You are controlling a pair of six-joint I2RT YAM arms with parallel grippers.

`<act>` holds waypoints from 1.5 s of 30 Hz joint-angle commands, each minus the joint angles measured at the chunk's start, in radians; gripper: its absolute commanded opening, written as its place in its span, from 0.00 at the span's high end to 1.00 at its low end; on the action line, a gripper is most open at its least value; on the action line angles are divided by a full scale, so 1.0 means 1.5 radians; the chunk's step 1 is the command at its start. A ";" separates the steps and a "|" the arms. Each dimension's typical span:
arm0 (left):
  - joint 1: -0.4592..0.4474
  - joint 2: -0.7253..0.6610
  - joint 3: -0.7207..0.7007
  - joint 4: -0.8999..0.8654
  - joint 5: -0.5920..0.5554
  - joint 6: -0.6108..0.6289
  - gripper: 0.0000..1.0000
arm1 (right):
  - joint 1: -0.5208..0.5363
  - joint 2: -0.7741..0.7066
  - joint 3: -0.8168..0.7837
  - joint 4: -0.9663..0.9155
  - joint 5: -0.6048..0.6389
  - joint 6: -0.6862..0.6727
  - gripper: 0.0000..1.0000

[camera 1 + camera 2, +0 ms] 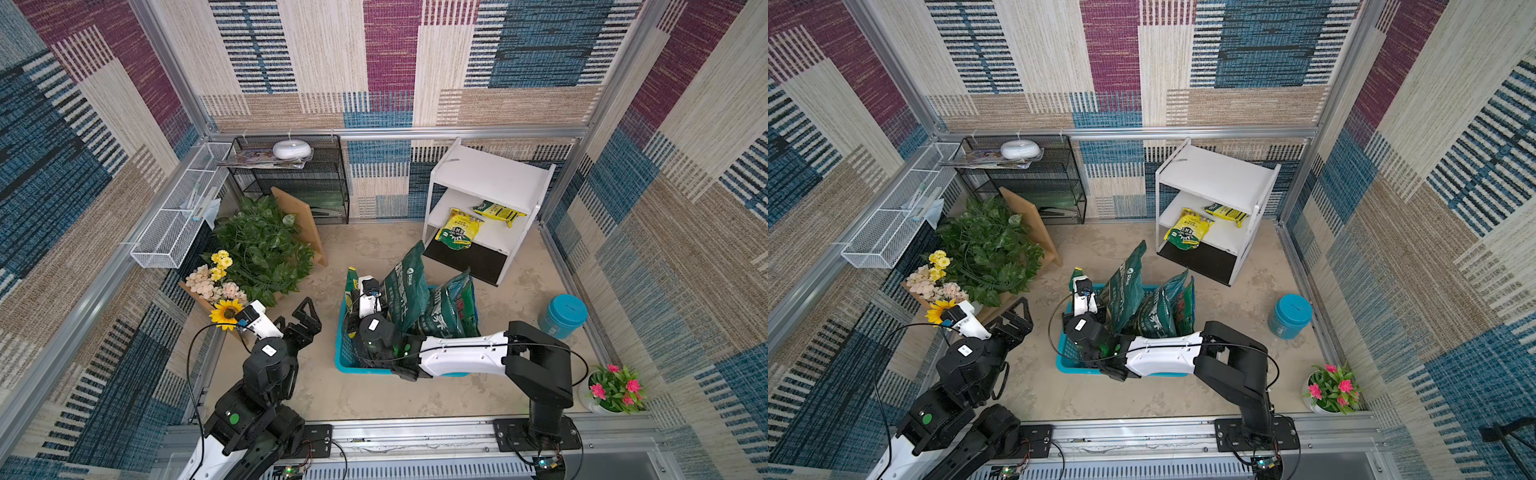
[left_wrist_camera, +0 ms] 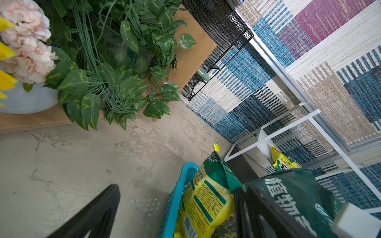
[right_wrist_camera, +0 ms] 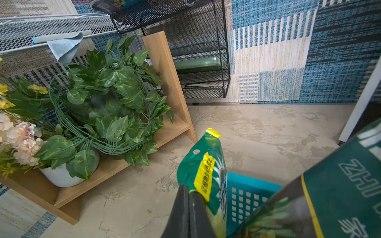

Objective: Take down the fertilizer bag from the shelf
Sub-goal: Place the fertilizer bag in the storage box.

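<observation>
The white shelf (image 1: 490, 178) stands at the back right with two yellow-green fertilizer bags on its lower board, one (image 1: 459, 230) at the front and one (image 1: 498, 212) behind. Another yellow-green fertilizer bag (image 3: 206, 171) stands upright at the left end of the blue basket (image 1: 345, 365). My right gripper (image 3: 188, 192) is shut, its fingers pressed together on that bag's edge; in both top views the wrist hides them. My left gripper (image 1: 297, 318) hangs open left of the basket, touching nothing.
Two dark green soil bags (image 1: 405, 286) (image 1: 449, 307) lean in the basket. A wooden stand with plants (image 1: 262, 245) is at the left, a black wire rack (image 1: 299, 178) and a white wire basket (image 1: 178, 216) behind it. A teal canister (image 1: 563, 316) and a flower pot (image 1: 615, 388) stand at the right.
</observation>
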 commanded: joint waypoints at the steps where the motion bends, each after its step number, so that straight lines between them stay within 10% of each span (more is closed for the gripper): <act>1: 0.000 -0.002 -0.003 0.016 0.003 0.004 0.01 | 0.000 0.003 -0.004 0.112 0.059 -0.029 1.00; 15: 0.000 -0.004 -0.004 0.018 0.005 0.004 0.01 | -0.018 0.053 0.029 0.078 0.051 -0.016 1.00; 25: 0.000 -0.008 -0.005 0.017 0.005 0.006 0.01 | -0.028 0.051 0.047 0.012 0.006 0.011 0.70; 29: 0.000 -0.008 -0.006 0.018 0.006 0.005 0.01 | -0.027 0.021 0.037 0.003 -0.005 0.000 0.30; 34: 0.001 -0.008 -0.006 0.021 0.008 0.006 0.01 | -0.019 -0.053 0.039 -0.022 -0.001 -0.065 0.11; 45: 0.000 -0.007 -0.008 0.023 0.010 0.004 0.01 | -0.070 -0.346 0.129 -0.290 -0.010 -0.147 0.13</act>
